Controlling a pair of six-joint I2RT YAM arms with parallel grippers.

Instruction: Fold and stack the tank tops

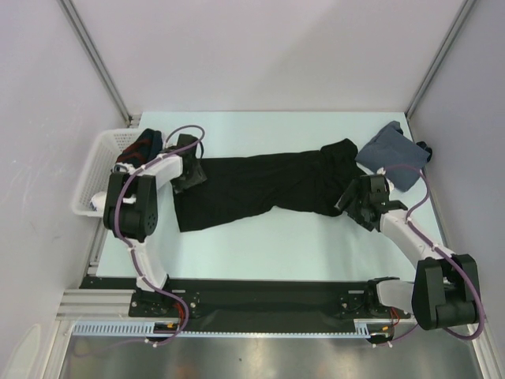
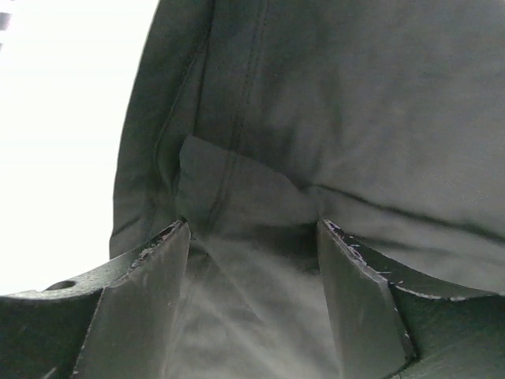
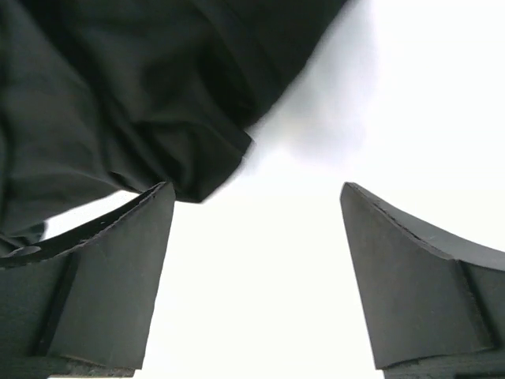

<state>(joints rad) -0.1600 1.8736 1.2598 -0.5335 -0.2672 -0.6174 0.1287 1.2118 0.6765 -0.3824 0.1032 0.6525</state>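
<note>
The left gripper, open and empty, hovers over the left end of the black tank top spread across the table; the right gripper gapes empty at its bunched end. Flatten that end, then pinch both edges evenly; the blue-grey tank top lies folded far right.

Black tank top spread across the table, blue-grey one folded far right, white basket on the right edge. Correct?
No: the top external view shows the white basket at the left edge, not the right. The black tank top is spread across the table and the blue-grey one folded far right, as stated.
</note>
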